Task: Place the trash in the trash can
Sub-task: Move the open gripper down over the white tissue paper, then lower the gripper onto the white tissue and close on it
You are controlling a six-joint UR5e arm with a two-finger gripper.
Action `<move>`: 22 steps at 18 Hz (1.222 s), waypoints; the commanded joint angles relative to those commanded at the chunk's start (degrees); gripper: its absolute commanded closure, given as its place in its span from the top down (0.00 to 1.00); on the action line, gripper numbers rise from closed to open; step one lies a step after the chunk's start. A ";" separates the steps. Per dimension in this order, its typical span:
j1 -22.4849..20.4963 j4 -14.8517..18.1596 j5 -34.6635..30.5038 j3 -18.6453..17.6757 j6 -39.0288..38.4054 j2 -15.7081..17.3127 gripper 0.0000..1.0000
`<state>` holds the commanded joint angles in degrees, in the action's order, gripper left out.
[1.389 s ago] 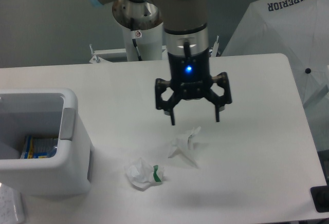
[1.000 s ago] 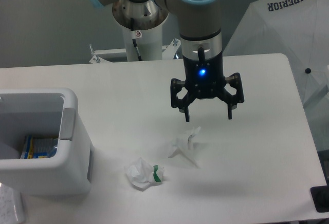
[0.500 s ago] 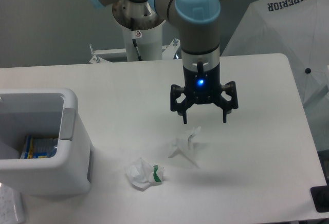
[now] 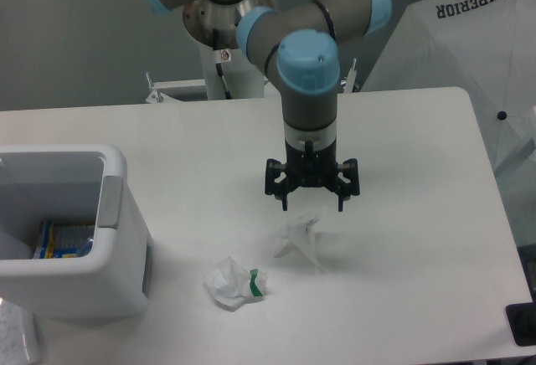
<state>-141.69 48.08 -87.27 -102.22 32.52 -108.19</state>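
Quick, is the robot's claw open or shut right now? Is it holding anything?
Gripper: open, holding nothing, hanging just above the plain white paper wad.

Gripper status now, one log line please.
gripper: open, above plain wad | striped wad: on table | bin: neither wad inside

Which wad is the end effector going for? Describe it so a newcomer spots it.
Start at the bin on the table's left edge, then look right to the two paper wads near the front middle. The target is the plain wad, the farther-right one, just below the open end effector. Unlike the striped wad, it is all white and spiky, with no green mark.
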 joint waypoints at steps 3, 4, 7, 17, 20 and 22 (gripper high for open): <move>0.36 0.09 -0.09 0.00 0.18 -2.20 1.00; 0.36 0.00 -0.09 0.09 0.35 -2.64 1.00; 0.36 0.00 -0.09 0.09 1.66 -2.91 1.00; 0.27 0.09 -0.18 0.79 3.17 -4.05 0.16; 0.10 0.26 0.17 0.88 3.17 -3.88 0.00; -0.17 0.44 0.35 1.05 3.08 -3.44 0.00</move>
<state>-141.85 48.52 -86.93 -101.16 35.60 -111.62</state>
